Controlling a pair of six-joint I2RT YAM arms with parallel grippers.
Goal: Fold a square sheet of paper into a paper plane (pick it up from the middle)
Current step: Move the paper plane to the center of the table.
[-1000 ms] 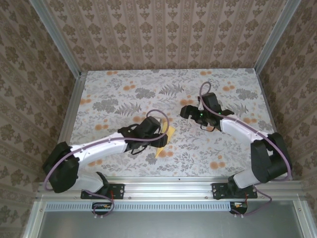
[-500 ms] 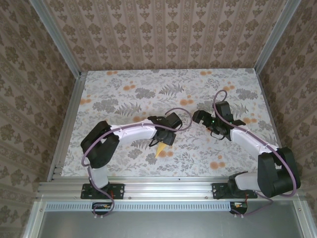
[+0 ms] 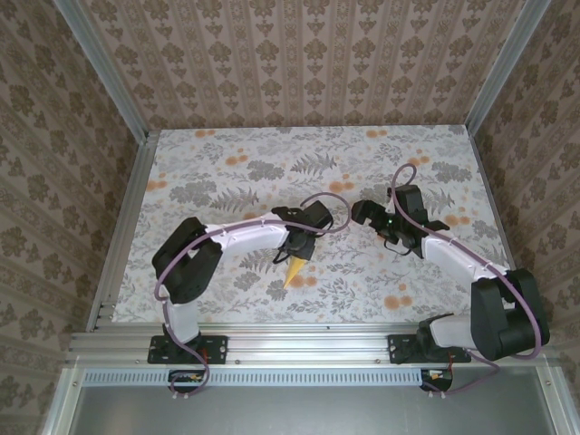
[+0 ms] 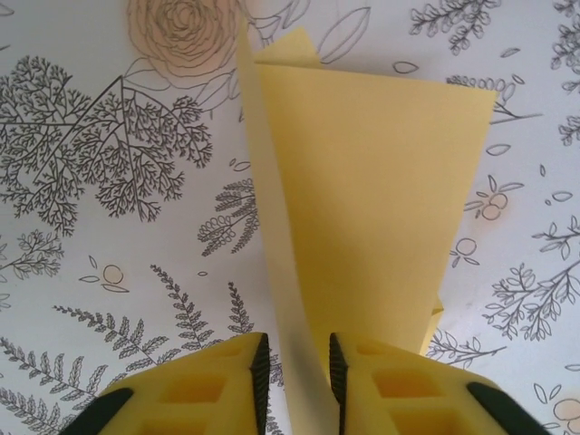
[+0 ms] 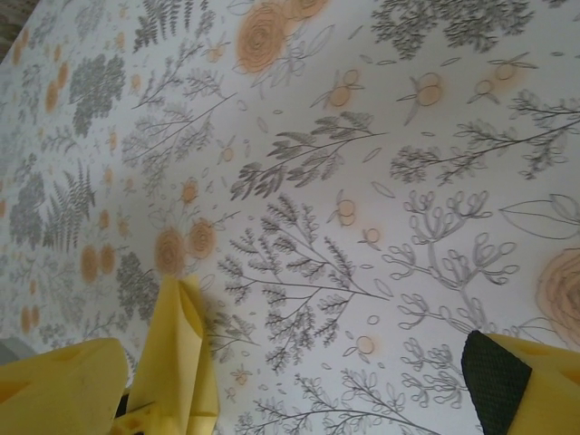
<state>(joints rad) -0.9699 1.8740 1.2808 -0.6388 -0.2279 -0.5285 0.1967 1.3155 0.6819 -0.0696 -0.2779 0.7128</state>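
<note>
The paper plane (image 3: 294, 272) is a slim, pointed fold of pale-yellow paper lying on the flowered table, tip toward the near edge. My left gripper (image 3: 302, 246) is right over its wide end. In the left wrist view the plane (image 4: 381, 181) spreads ahead with one flap raised on edge. That flap runs between the jaws of the left gripper (image 4: 297, 362), which stand narrow around it with a sliver of table showing beside the left pad (image 4: 260, 367). My right gripper (image 3: 362, 214) hovers to the right, wide open and holding nothing. The right wrist view has the plane (image 5: 177, 362) at lower left.
The table (image 3: 227, 181) carries a grey leaf and orange flower print. Patterned walls with metal rails enclose it on three sides. The two grippers sit about a hand's width apart near the table's middle.
The left arm swung its gripper rightward over the paper, and its jaws narrowed around the raised flap. The right gripper drew back slightly to the right and stayed open.
</note>
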